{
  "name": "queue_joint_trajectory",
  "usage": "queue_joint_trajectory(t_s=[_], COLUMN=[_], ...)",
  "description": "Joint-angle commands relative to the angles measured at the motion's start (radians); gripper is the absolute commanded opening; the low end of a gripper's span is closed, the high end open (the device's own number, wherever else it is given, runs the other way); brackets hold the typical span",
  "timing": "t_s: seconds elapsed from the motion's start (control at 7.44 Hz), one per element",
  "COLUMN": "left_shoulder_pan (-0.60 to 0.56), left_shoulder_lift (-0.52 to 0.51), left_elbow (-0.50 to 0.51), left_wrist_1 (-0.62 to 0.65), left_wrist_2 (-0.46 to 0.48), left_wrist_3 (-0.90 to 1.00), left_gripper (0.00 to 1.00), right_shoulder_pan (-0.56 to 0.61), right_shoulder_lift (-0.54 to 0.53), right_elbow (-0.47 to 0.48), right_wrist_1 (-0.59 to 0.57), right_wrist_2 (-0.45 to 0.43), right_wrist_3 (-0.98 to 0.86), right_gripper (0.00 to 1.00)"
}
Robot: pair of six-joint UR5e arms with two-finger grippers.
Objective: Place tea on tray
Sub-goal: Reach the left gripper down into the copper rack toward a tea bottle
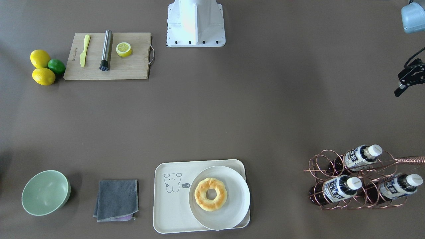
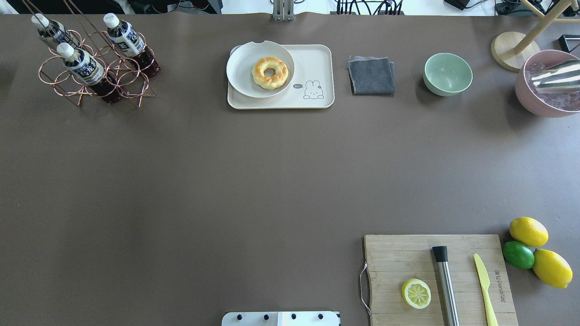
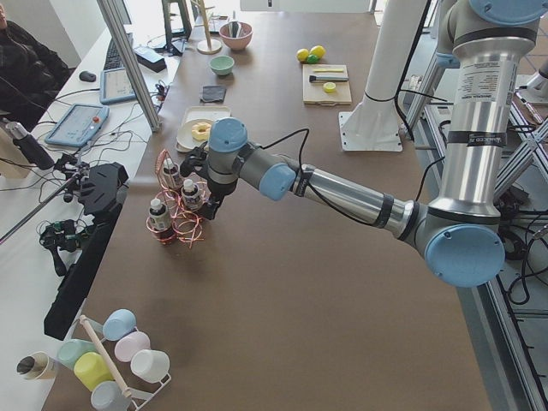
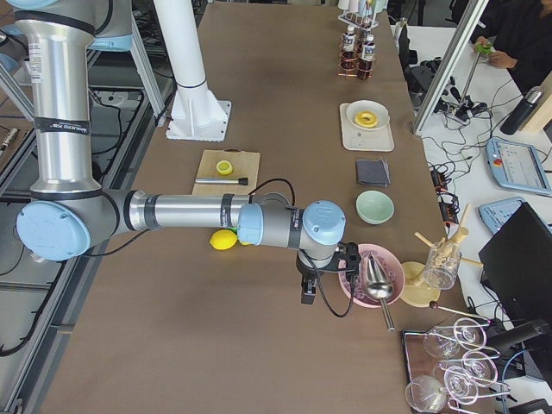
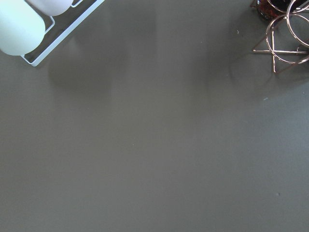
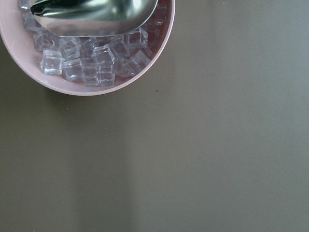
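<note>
The tea (image 2: 84, 67), nine o'clock of the tray (image 2: 312, 59), looks light, rigid, slick; take its labelled waist. You can't tell how open the left gripper (image 1: 402, 87) or right gripper (image 4: 307, 293) is.

This was a robotics lab, not a kitchen. A left arm (image 3: 342, 193) and a right arm (image 4: 190, 211) rose from a pedestal (image 1: 196, 23) at a long brown table (image 2: 226, 181). Around it were teach pendants (image 4: 516, 166), loose cables (image 4: 457, 129), what looked like a camera rig (image 3: 98, 187), and a person (image 3: 26, 60) seated alongside.
</note>
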Motion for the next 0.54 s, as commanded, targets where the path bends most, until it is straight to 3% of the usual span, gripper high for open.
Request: queue_joint_trajectory(t_s=[0.0,0.13,0.27,0.4], left_shoulder_pan=[0.063,0.104,0.115,0.144], left_shoulder_lift=[-0.060,-0.104,-0.129,-0.150], left_elbow=[-0.001,0.019,0.016,0.022], left_wrist_1=[-0.057,-0.046,-0.054,-0.054], left_wrist_2=[0.117,0.129,0.184,0.243], left_wrist_3=[-0.056,-0.141,-0.312,-0.361], left_gripper=[0.97,0.97,0.97,0.97], right_shoulder_pan=[0.000,0.000,0.000,0.000], right_shoulder_lift=[-0.004,-0.006,-0.006,-0.006], right_elbow=[-0.013,-0.016,-0.017,-0.023], right_wrist_1=[0.000,0.000,-0.002,-0.002], right_wrist_2=[-0.002,-0.003,-0.006,-0.008], right_wrist_3=[-0.005,-0.005,-0.004,-0.004], right_gripper=[1.00,1.00,1.00,1.00])
